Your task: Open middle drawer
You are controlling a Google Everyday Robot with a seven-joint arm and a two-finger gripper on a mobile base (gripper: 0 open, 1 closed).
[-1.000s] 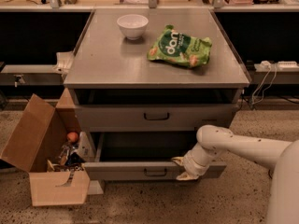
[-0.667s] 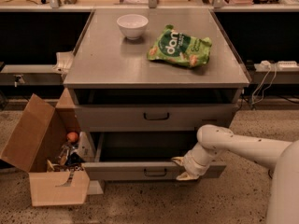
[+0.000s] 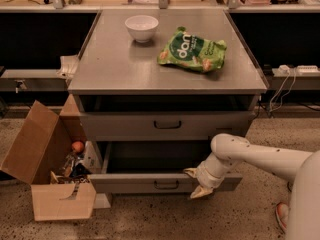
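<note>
Middle drawer point(image 3: 130, 183) pulled out, claw point(image 3: 196, 183) at its front, cardboard box point(image 3: 37, 151) beside.

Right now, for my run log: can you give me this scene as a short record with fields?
middle drawer: pulled well out, dark interior showing
gripper: at the middle drawer's front, just right of its bar handle
upper drawer: out slightly
cabinet top: white bowl and green snack bag, apart
floor, left of cabinet: open cardboard box with clutter inside
</note>
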